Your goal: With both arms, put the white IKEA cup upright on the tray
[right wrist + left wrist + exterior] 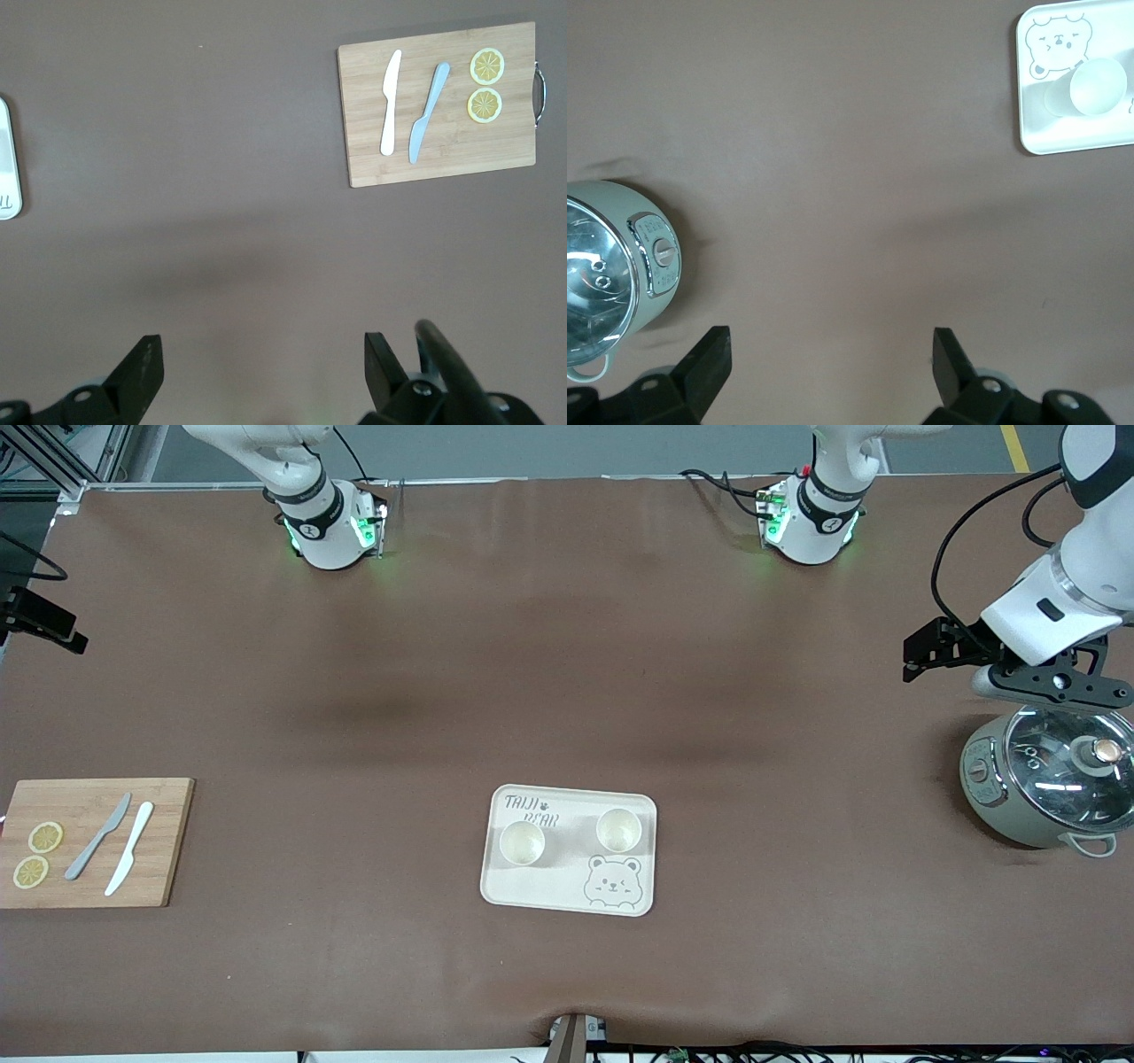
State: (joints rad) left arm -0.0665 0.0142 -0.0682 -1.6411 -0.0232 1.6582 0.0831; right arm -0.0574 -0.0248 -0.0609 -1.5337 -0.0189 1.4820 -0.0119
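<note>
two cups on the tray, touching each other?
Apart. The front view shows bare tray between the cup toward the right arm's end and the other cup.

The wooden cutting board [93, 841] is looking matt; the cooker's glass lid [1067, 766] is shining glossy.

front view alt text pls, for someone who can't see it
Two white cups stand upright on a cream bear tray mid-table. The left gripper hangs open over a rice cooker; a cutting board holds knives and lemon slices.
</note>
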